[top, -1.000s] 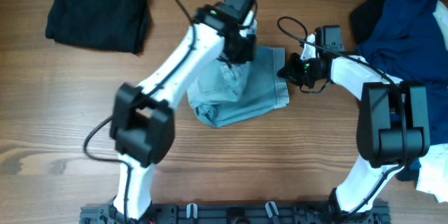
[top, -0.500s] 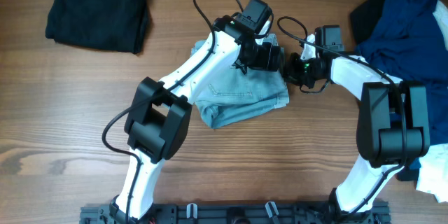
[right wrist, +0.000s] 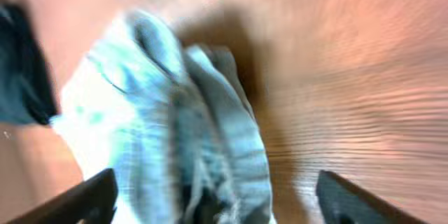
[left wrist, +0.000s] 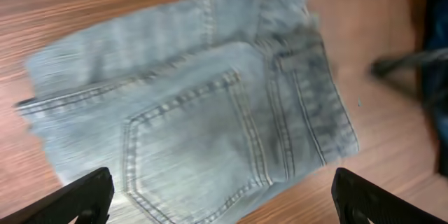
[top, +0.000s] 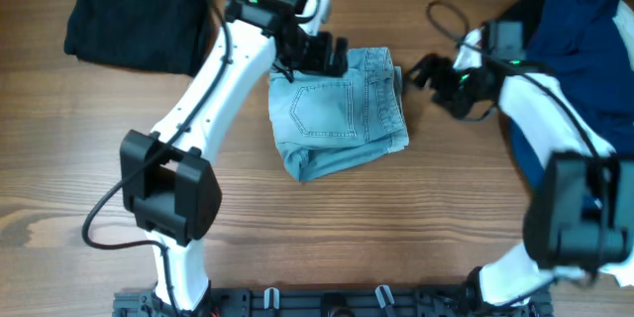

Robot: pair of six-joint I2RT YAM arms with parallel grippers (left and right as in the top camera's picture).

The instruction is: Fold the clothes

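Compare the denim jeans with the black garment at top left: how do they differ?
Colour: the jeans are pale blue denim with a stitched pocket showing; the black garment is plain black. Place: the jeans lie mid-table; the black garment sits in the far left corner. Shape: the jeans make a flat rectangle; the black garment looks puffier. Shared: both lie folded on the wooden table, neither gripped.

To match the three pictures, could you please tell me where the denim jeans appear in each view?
Overhead: jeans folded, upper centre.
Left wrist: jeans fill most of the frame.
Right wrist: jeans blurred, left of centre.
Shared landmark: the wooden table.
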